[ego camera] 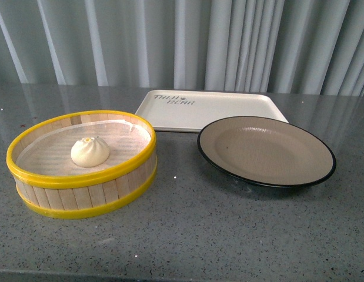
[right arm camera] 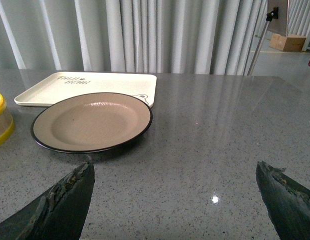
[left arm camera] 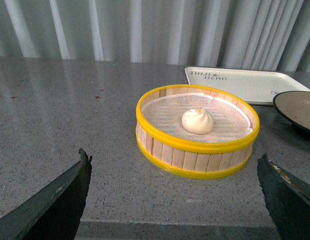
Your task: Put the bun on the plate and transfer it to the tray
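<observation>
Pleated white bun [ego camera: 90, 151], yellow dot on top, sits inside the yellow-rimmed steamer basket [ego camera: 82, 195] at 9 o'clock; cream tray [ego camera: 229, 111] at 12, black-rimmed plate [ego camera: 266, 151] at 3. Left gripper [left arm camera: 173, 155] and right gripper [right arm camera: 175, 165] both gape wide, holding nothing

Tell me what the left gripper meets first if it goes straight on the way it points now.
Most likely the near wall of the steamer basket, which lies dead ahead of the open left gripper; the bun sits inside, behind it. Depth is unclear.
</observation>
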